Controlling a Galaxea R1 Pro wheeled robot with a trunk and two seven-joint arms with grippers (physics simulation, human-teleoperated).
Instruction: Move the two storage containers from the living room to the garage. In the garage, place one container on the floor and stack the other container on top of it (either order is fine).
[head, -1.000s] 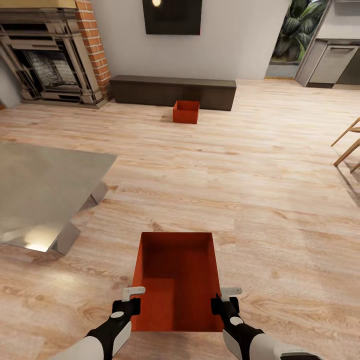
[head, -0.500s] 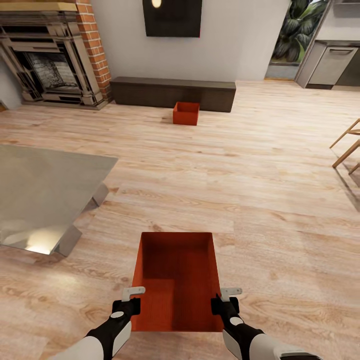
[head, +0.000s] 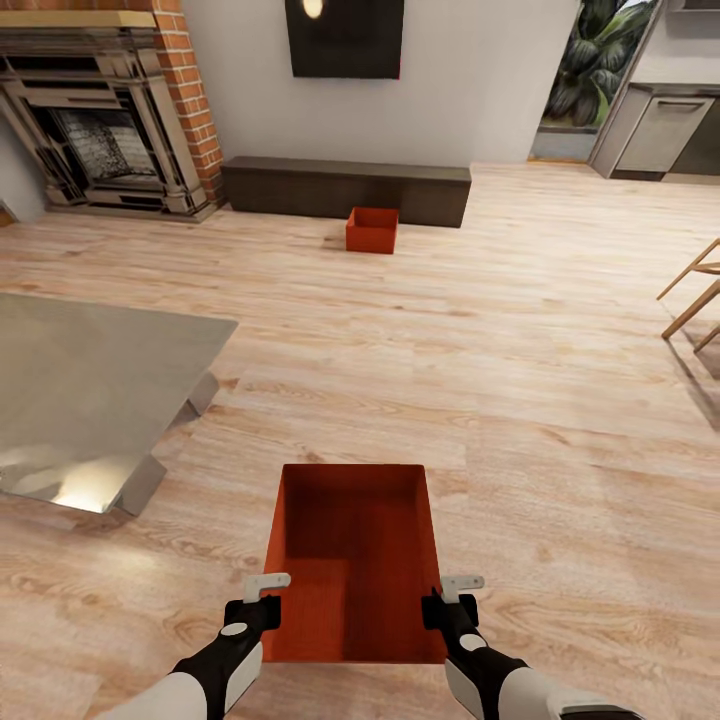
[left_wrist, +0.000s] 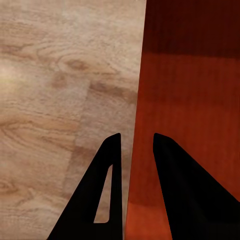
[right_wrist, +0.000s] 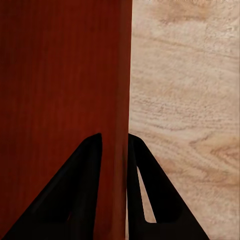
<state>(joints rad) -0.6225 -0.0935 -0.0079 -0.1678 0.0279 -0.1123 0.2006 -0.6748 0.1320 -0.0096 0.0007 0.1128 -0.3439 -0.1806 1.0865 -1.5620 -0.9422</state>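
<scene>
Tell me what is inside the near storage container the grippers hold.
Nothing: the near storage container shows a bare orange-red bottom. The left gripper and right gripper clamp its side walls. The floor beneath it is hidden.

One storage container (head: 355, 560) sits right in front of me, held between my left gripper (head: 266, 592) on its left wall and my right gripper (head: 450, 592) on its right wall. The other container (head: 372, 229) is well ahead on the wood floor (head: 520, 400), just before the long bench (head: 345, 185), maybe touching it. A low table (head: 90, 385) is off to my left, with the fireplace (head: 105, 140) behind it.
</scene>
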